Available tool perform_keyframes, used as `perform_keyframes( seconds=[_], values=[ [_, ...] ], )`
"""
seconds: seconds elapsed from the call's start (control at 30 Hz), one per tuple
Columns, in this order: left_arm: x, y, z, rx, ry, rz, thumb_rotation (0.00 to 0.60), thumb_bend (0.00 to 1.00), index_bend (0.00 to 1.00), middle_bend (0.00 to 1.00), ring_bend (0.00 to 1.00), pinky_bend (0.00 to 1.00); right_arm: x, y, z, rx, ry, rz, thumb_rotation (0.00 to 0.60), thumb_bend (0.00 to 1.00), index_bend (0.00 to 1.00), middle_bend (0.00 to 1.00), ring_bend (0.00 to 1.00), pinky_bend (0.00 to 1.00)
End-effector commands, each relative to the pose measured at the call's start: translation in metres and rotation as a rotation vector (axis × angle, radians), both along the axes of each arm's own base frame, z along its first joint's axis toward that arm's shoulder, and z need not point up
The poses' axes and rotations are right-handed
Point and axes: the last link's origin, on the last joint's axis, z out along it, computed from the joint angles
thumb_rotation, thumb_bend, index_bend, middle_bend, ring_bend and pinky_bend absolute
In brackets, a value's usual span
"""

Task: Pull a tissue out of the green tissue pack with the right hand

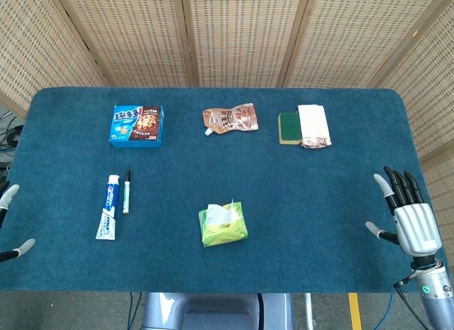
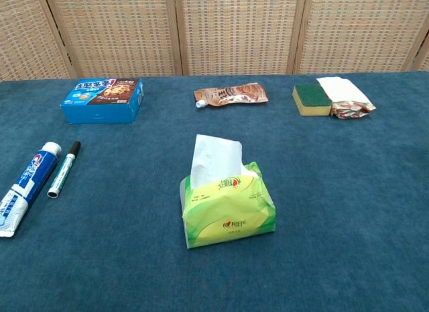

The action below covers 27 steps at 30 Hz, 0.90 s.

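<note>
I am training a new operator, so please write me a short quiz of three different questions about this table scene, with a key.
1. True or false: the right hand already holds the tissue.
2. Which item lies nearest the toothpaste tube? A) sponge B) marker pen C) brown pouch
3. Fill in: the tissue stands up out of the ____ of the green tissue pack.

Key
1. False: the hand is open at the right edge of the table, apart from the pack.
2. B: the pen lies right beside the tube.
3. Top.
</note>
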Motion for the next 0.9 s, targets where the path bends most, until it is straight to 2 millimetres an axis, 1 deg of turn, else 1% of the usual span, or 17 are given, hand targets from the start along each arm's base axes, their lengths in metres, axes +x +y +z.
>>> perform_keyframes(
  seconds=[0.03,0.23,0.3,0.37,0.43,0.47,0.53,0.57,0.6,0.63,0.67,0.7,0.8,0.83,0.9],
  values=[
    [0.0,-0.001,0.0,0.001,-0.001,-0.004,0.6,0.0,0.0,0.0,0.0,0.0,-0.003,0.0,-0.003,0.029,0.007,-0.027,0.6,0.0,0.0,0.0,0.0,0.0],
    [-0.002,-0.002,0.001,-0.003,-0.004,-0.004,0.6,0.0,0.0,0.0,0.0,0.0,0.001,0.0,-0.005,0.051,0.018,-0.034,0.6,0.0,0.0,0.0,0.0,0.0],
    [-0.003,-0.002,0.001,-0.002,-0.007,0.0,0.6,0.0,0.0,0.0,0.0,0.0,0.009,-0.002,-0.008,0.073,-0.004,0.001,0.6,0.0,0.0,0.0,0.0,0.0],
    [-0.004,0.0,0.001,-0.004,-0.007,0.004,0.6,0.0,0.0,0.0,0.0,0.0,0.022,-0.007,-0.011,0.12,-0.028,0.058,0.6,0.0,0.0,0.0,0.0,0.0],
    [-0.004,0.002,-0.001,-0.01,-0.006,0.008,0.6,0.0,0.0,0.0,0.0,0.0,0.043,-0.015,-0.014,0.204,-0.073,0.137,0.6,0.0,0.02,0.01,0.0,0.01],
    [-0.004,0.004,-0.002,-0.015,-0.005,0.011,0.6,0.0,0.0,0.0,0.0,0.0,0.061,-0.022,-0.017,0.287,-0.112,0.197,0.6,0.0,0.02,0.01,0.0,0.01],
    [-0.004,0.007,-0.003,-0.017,-0.003,0.017,0.6,0.0,0.0,0.0,0.0,0.0,0.087,-0.032,-0.021,0.395,-0.14,0.263,0.6,0.0,0.05,0.04,0.0,0.04],
    [-0.004,0.009,-0.003,-0.017,-0.001,0.022,0.6,0.0,0.0,0.0,0.0,0.0,0.104,-0.04,-0.024,0.459,-0.139,0.294,0.6,0.0,0.05,0.04,0.0,0.05],
    [-0.004,0.01,-0.004,-0.017,0.0,0.026,0.6,0.0,0.0,0.0,0.0,0.0,0.113,-0.044,-0.025,0.488,-0.132,0.305,0.6,0.0,0.06,0.05,0.0,0.06],
    [-0.004,0.011,-0.004,-0.018,0.001,0.032,0.6,0.0,0.0,0.0,0.0,0.0,0.129,-0.051,-0.031,0.532,-0.12,0.323,0.6,0.0,0.07,0.06,0.0,0.06],
    [-0.004,0.013,-0.005,-0.019,0.002,0.037,0.6,0.0,0.0,0.0,0.0,0.0,0.14,-0.055,-0.036,0.562,-0.113,0.333,0.6,0.0,0.08,0.07,0.0,0.07],
    [-0.005,0.014,-0.006,-0.021,0.005,0.045,0.6,0.0,0.0,0.0,0.0,0.0,0.156,-0.061,-0.044,0.602,-0.104,0.337,0.6,0.0,0.09,0.08,0.0,0.08],
    [-0.006,0.019,-0.007,-0.023,0.008,0.06,0.6,0.0,0.0,0.0,0.0,0.0,0.187,-0.071,-0.065,0.69,-0.092,0.328,0.6,0.03,0.11,0.11,0.0,0.1],
    [-0.007,0.021,-0.007,-0.022,0.007,0.067,0.6,0.0,0.0,0.0,0.0,0.0,0.202,-0.075,-0.077,0.734,-0.091,0.316,0.6,0.05,0.12,0.12,0.0,0.1],
    [-0.007,0.022,-0.007,-0.024,0.006,0.073,0.6,0.0,0.0,0.0,0.0,0.0,0.218,-0.082,-0.091,0.77,-0.081,0.301,0.6,0.06,0.13,0.14,0.01,0.11]
  ],
)
